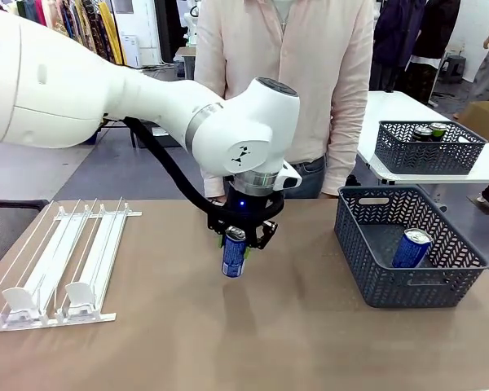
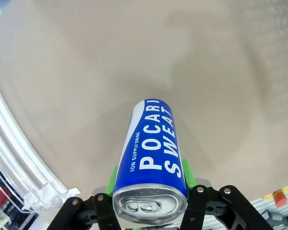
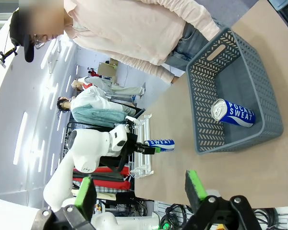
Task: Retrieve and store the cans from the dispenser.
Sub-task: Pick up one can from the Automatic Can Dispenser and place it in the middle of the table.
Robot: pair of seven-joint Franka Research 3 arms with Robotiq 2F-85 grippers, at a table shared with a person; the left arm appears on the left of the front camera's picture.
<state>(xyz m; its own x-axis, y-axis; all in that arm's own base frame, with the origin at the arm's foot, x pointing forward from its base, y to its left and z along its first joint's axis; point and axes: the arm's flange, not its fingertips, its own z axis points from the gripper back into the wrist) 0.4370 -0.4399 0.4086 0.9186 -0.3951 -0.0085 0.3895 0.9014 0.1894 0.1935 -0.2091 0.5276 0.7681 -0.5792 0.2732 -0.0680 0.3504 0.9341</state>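
My left gripper (image 1: 243, 242) is shut on a blue can (image 1: 234, 252) with white lettering, holding it upright above the middle of the brown table. In the left wrist view the same can (image 2: 152, 155) fills the centre between the green pads, and the left gripper (image 2: 150, 184) clamps it near its silver top. The white dispenser (image 1: 65, 261) lies at the table's left with its lanes bare. A second blue can (image 1: 411, 248) stands in the dark basket (image 1: 464, 277) at the right. My right gripper (image 3: 140, 190) is open, high above the table, with nothing between its fingers.
A person in a pale shirt (image 1: 285, 73) stands at the far side of the table, behind my left arm. Another dark basket (image 1: 391, 151) holding cans rests on a white table at the back right.
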